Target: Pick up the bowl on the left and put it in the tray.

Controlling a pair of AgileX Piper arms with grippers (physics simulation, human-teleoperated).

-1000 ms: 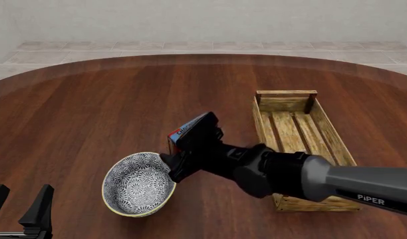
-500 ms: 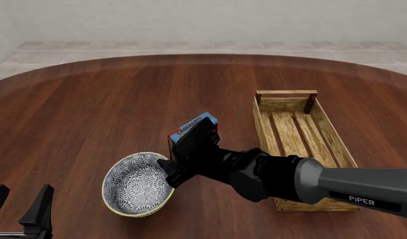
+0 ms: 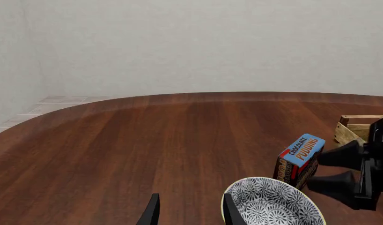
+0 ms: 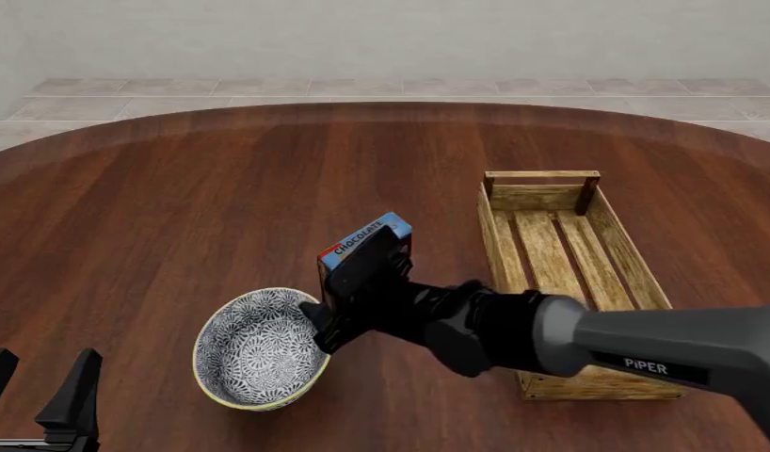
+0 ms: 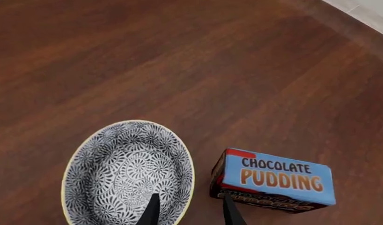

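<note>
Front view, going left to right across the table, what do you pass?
Left gripper → bowl → pudding box → tray.

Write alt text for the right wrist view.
The right gripper's open fingers straddle the near rim of a black-and-white patterned bowl on a dark wooden table, with a blue chocolate pudding box standing just beside it.

Right arm (image 4: 662,353): smooth grey tubular link, white "PIPER" lettering on a dark band. Wrist housing bulbous, black. Both grippers carry thin black tapered fingers (image 3: 152,213).
</note>
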